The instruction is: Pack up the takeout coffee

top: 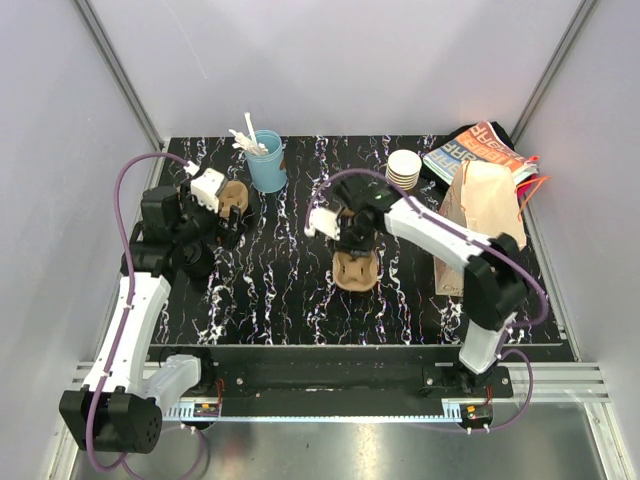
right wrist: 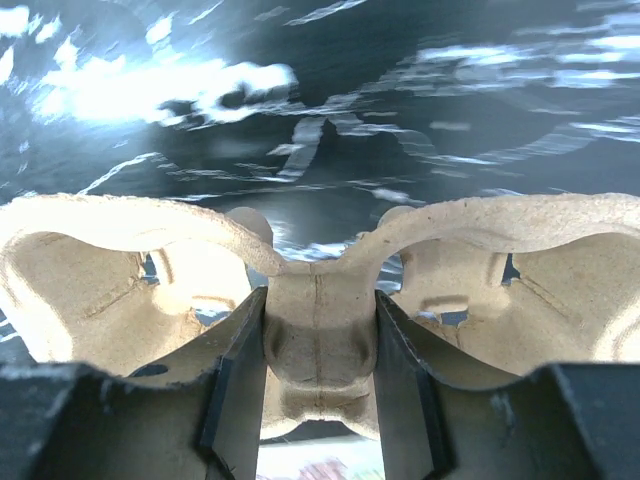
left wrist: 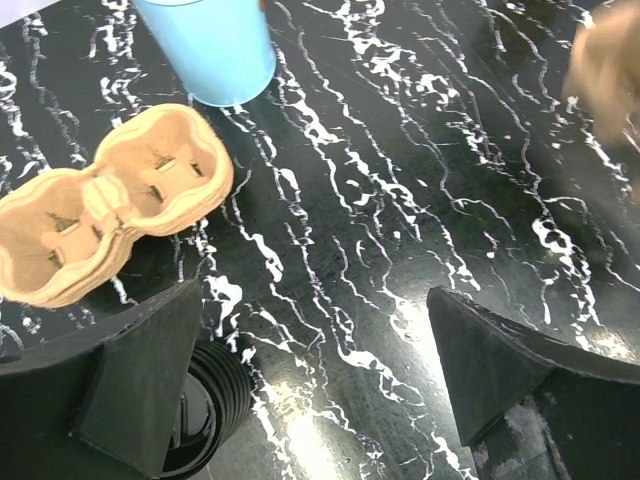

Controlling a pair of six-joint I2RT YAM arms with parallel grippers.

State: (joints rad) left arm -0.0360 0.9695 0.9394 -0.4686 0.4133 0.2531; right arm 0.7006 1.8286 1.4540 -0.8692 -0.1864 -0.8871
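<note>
right tool [right wrist: 318, 350] pinching centre post of pulp cup carrier [top: 355, 272] mid-frame on black marbled counter [top: 280, 290], left tool [left wrist: 313, 290] wide at left near second carrier [left wrist: 110, 215], white takeout coffee cups stacked near paper bag

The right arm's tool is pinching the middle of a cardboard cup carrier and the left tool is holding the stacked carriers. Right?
Not quite. The left tool holds nothing: the left wrist view shows its fingers wide apart above the table, the stacked carriers lying beside it, untouched. The right tool does pinch the middle of its cup carrier.
</note>
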